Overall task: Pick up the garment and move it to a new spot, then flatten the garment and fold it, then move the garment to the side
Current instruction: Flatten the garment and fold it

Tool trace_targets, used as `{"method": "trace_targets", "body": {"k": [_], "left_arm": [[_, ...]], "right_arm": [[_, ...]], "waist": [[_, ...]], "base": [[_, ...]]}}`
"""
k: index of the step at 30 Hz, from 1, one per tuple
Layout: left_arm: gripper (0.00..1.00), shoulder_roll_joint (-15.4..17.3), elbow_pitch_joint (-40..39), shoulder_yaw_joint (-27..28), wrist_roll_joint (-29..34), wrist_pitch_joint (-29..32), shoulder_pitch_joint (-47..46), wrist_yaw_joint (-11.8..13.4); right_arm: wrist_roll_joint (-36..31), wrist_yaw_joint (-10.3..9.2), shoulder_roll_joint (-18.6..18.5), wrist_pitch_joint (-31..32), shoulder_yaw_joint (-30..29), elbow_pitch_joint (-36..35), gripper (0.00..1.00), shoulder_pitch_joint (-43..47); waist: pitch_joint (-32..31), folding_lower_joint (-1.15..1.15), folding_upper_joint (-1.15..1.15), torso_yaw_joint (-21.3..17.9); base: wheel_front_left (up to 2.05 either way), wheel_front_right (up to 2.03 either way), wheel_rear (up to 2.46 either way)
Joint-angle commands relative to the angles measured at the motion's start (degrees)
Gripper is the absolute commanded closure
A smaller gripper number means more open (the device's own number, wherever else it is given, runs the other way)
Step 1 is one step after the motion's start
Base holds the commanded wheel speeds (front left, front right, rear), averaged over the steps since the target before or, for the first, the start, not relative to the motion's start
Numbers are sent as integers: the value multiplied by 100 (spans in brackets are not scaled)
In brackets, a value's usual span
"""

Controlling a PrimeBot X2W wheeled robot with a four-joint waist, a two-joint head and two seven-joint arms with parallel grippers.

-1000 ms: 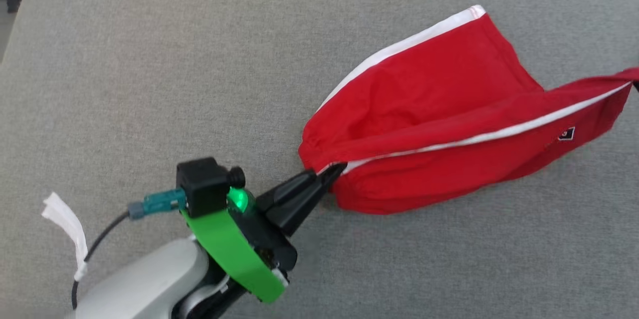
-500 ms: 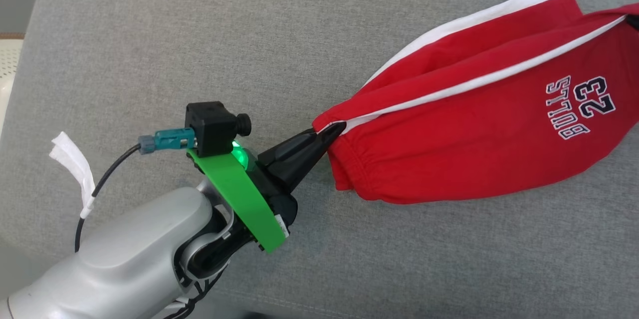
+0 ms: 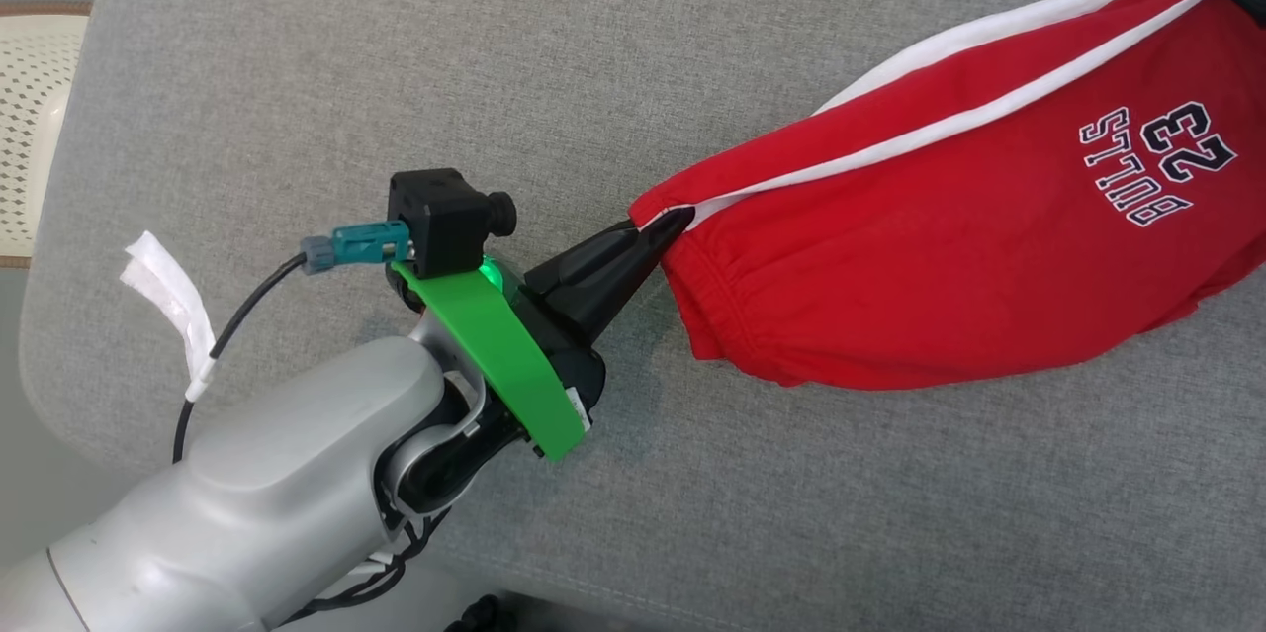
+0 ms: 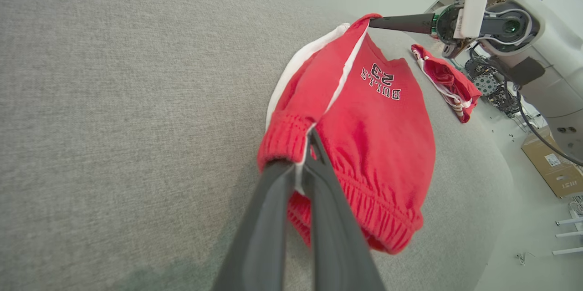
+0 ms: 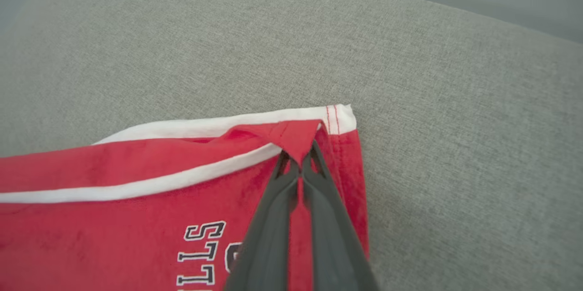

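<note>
Currently, the left pincer (image 3: pixel 665 222), at the centre of the head view, is found clamped shut on the waistband corner of the red shorts (image 3: pixel 969 246). The shorts are held stretched toward the upper right, low over the grey bench (image 3: pixel 297 68). Farthest, the right pincer (image 5: pixel 300 163) is closed on a hem corner. Only small pinches of cloth are held, so slippage under tension is judged possible, and dragging could bunch the fabric.

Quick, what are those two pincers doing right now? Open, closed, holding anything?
Left pincer: closed, gripping the red shorts at the waistband.
Right pincer: closed, gripping the same red shorts at a hem corner.
</note>
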Motion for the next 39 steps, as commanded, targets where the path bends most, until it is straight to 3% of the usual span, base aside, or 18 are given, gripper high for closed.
{"method": "trace_targets", "body": {"k": [1,2,3,8,12,19,26,32,36,39], "left_arm": [[53,-25,48,-6,-22,-37,-75,-1],[6,-35,80,-8,-12,-44,-72,-1],[0,-41,130,-9,9,-52,-60,-1],[0,-29,284,305,319,-51,166,-1],[0,-27,521,1160,1092,-49,664,51],[0,-373,125,2901,2453,-49,2323,766],[0,-956,-563,3823,3373,-48,3688,1156],[0,-1557,-774,4150,4325,-48,4307,1194],[0,-1996,-762,4354,4727,-49,4590,1024],[0,-2153,-699,4406,4985,-49,4696,841]], "right_arm": [[-11,1,14,-97,23,25,0,-87],[-4,0,43,-162,42,36,0,-100],[17,1,78,-248,53,53,0,-101],[165,1,158,-695,-32,96,0,124],[322,1,248,-1225,-170,-18,0,667],[340,0,404,-2152,-461,-130,0,2035],[-17,1,628,-2597,-646,193,0,2734],[-762,1,768,-2486,-760,876,0,2421],[-1200,1,893,-2195,-915,1446,0,2102],[-1517,1,956,-2026,-1066,1844,0,1915]], "waist": [[-7,0,0,-16],[-20,0,0,-31],[-45,0,0,-54],[-283,0,0,-161],[-630,0,0,-293],[-1237,0,0,-454],[-1501,0,0,-292],[-1532,0,0,157],[-1516,0,0,540],[-1484,0,0,759]], "base": [[0,0,0],[0,0,0],[0,0,0],[0,0,0],[0,0,0],[0,0,0],[0,0,0],[0,0,0],[0,0,0],[0,0,0]]}}
